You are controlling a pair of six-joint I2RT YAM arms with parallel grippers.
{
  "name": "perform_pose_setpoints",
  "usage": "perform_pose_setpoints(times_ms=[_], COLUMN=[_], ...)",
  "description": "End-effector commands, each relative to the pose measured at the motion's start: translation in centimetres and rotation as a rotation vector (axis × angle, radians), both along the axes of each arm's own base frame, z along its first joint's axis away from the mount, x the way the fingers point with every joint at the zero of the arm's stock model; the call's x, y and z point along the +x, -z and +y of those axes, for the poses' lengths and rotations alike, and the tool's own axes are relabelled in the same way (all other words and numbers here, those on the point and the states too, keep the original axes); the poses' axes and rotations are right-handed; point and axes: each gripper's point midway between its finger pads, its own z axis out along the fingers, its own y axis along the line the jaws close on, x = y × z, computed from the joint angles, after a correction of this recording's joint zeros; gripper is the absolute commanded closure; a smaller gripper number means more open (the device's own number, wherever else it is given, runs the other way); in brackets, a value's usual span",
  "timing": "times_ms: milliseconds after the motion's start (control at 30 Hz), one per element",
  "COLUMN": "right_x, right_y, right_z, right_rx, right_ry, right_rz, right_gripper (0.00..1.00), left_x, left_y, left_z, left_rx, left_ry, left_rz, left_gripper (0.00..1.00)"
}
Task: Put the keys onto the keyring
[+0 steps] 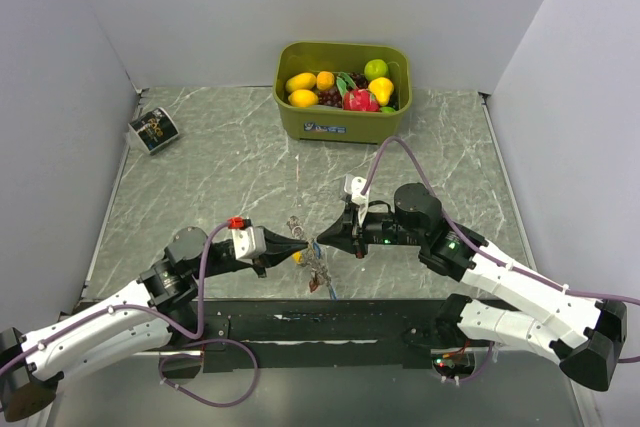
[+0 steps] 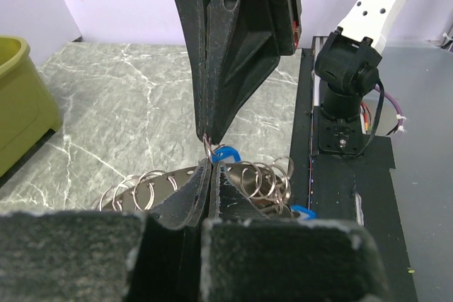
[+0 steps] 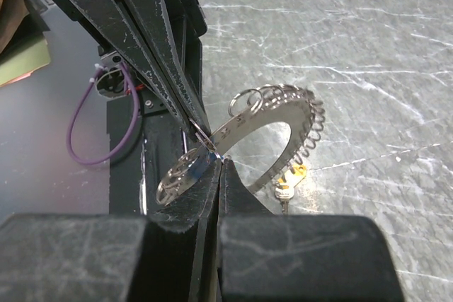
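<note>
Right wrist: both jaws pinching keyring.

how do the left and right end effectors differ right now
The left end effector points right, with a red part behind it; the right end effector points left, with a white part behind it. Both are shut, tips meeting at the keyring.

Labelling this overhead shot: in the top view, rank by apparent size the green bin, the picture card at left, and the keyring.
1. Green bin, clearly largest.
2-3. Picture card and keyring look alike in extent; the keyring is thin and partly hidden, so I won't rank them.
</note>
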Motion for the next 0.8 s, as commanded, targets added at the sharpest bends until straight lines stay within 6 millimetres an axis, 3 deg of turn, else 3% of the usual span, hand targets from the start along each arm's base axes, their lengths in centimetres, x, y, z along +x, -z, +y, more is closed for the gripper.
perform_pose_setpoints(times_ms=[0, 233, 333, 533, 767], right_x=[0.7, 0.6, 0.3, -2.0, -4.2], right_y=[-1.8, -2.8, -3.6, -5.8, -6.4], right_z=[0.1, -1.0, -1.6, -1.4, -0.4], right_rx=[0.040, 0.083, 0.114, 0.197, 0.249], right_ry=[0.023, 0.059, 0.063, -0.054, -0.214], right_rz=[-0.054, -0.114, -0.153, -0.201, -0.191], right_gripper=[1.00, 0.47, 0.33, 0.28, 0.40], left_x=[-1.4, -1.6, -1.8, -2.7, -3.4], left_y=[-3.6, -3.5, -3.5, -3.7, -4.5], left_z=[0.3, 0.3, 0.2, 0.0, -0.2], left_rx=[-0.122, -0.124, -0.121, -0.134, -0.163], left_ry=[0.054, 0.061, 0.074, 0.130, 0.176], left_rz=[-0.079, -0.086, -0.097, -0.138, -0.180], left_gripper=[0.99, 0.99, 0.99, 0.99, 0.99])
